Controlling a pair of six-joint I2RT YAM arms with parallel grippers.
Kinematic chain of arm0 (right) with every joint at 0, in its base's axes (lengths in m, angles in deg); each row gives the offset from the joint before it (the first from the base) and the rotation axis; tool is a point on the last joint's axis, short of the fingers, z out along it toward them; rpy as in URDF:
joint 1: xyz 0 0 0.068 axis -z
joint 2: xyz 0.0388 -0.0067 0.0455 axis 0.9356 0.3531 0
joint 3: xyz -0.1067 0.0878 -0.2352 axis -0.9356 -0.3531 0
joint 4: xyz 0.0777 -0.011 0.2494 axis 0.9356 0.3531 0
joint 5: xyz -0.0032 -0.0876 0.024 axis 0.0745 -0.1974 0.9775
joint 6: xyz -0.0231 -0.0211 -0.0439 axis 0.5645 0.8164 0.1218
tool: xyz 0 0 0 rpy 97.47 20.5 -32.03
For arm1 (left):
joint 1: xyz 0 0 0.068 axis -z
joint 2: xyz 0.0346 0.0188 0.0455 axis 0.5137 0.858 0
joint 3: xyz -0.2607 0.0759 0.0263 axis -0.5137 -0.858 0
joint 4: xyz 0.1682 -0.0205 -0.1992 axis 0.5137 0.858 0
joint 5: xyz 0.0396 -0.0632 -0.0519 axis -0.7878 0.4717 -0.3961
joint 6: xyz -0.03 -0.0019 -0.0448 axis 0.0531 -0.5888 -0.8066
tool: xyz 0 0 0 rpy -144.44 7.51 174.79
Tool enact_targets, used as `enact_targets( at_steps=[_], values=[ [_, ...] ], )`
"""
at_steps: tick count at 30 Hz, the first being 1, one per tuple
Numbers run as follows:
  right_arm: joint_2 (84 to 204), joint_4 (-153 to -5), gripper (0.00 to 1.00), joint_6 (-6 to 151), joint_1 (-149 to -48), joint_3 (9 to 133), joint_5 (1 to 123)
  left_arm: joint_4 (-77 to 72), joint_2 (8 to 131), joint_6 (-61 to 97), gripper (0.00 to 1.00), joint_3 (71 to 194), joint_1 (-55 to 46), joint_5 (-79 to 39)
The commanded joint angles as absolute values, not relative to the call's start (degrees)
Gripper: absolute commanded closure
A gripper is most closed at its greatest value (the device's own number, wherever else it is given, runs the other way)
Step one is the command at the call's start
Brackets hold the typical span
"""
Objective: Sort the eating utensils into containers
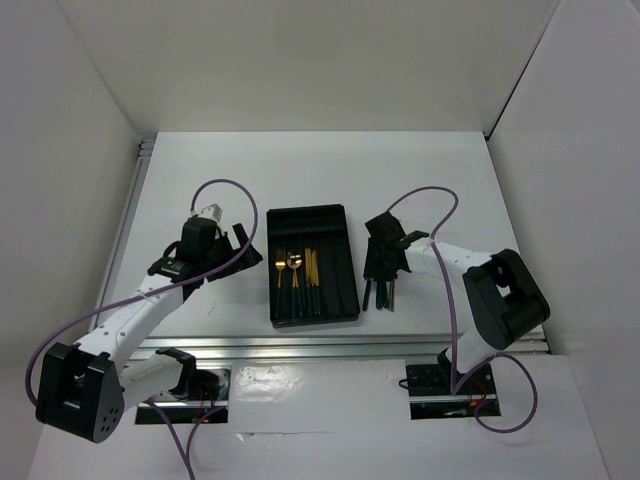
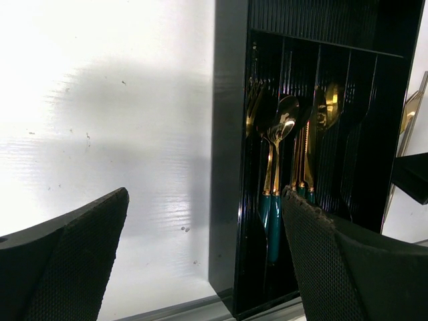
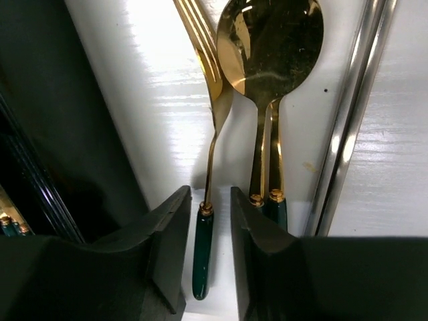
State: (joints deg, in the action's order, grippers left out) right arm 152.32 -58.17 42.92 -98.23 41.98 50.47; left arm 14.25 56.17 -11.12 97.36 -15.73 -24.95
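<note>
- Fingers of the right gripper (image 3: 210, 197) stand only narrowly apart, astride the teal handle of a fork (image 3: 212, 114). A slit of white table (image 1: 200, 170) shows beside the handle, so they are not clamped on it.
- That fork, the stacked spoons (image 3: 271, 47) and a grey stick (image 3: 354, 114) lie just off the right edge of the black tray (image 1: 310, 220).
- The left gripper (image 2: 204, 200) is spread wide and holds nothing, by the tray's left edge.
- More gold utensils (image 2: 281, 127) lie in the tray's lengthwise compartments.
</note>
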Motion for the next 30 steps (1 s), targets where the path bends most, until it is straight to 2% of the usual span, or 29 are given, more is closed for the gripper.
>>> enact_targets(
  at_steps=[1,3,7,8,12,22,26,30],
  values=[
    [153.4,-59.4,0.63,42.7,-98.7,44.1,49.5,13.4,54.8,-9.8,0.00,98.8,-16.0,-25.9],
    [153.9,-59.4,0.67,42.7,-98.7,44.1,49.5,13.9,54.8,-9.8,0.00,98.8,-16.0,-25.9],
    [155.9,-58.4,0.96,42.2,-98.7,44.6,48.8,13.9,54.8,-9.8,0.00,98.8,-16.0,-26.4],
    [156.7,-57.7,1.00,42.1,-99.2,45.9,48.1,13.9,54.8,-9.8,0.00,98.8,-16.0,-26.4],
    [156.7,-54.4,1.00,42.1,-99.7,48.3,45.5,13.9,55.4,-9.8,0.00,98.8,-16.0,-26.4],
    [147.2,-45.6,1.00,46.1,-99.7,58.5,38.3,13.4,55.9,-9.8,0.00,98.8,-16.0,-26.4],
    [143.3,-48.2,1.00,48.1,-99.7,60.8,42.9,13.4,55.9,-9.8,0.00,98.8,-16.0,-27.0],
    [143.2,-55.9,1.00,48.0,-100.6,58.4,55.8,12.8,56.5,-10.9,0.00,98.2,-16.0,-28.0]
  ],
)
